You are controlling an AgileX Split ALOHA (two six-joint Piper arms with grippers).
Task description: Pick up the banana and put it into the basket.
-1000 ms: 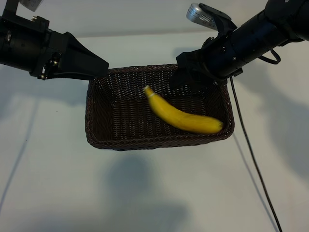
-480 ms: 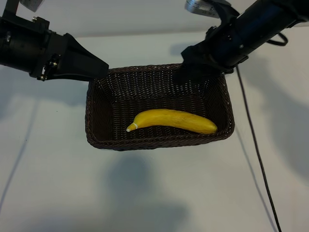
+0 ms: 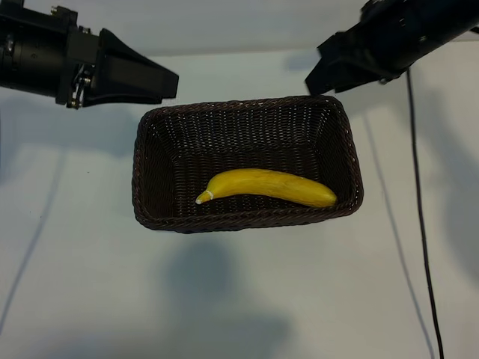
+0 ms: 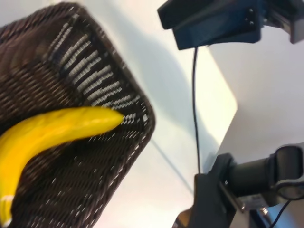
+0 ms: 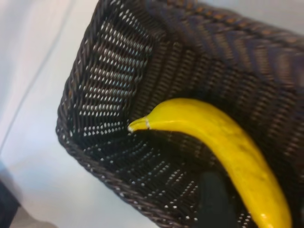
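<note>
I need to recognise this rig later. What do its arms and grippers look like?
Both arms are matte black and blocky. The left gripper tapers into a smooth black wedge, with small screws showing behind it. The right gripper is boxier, and a thin black cable trails from that arm across the white table.

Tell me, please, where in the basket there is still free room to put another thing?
Inside the basket, the bare floor lies between the banana and the far wall. The near side is crowded: the banana lies along the near wall. Both grippers hang outside the far corners.
</note>
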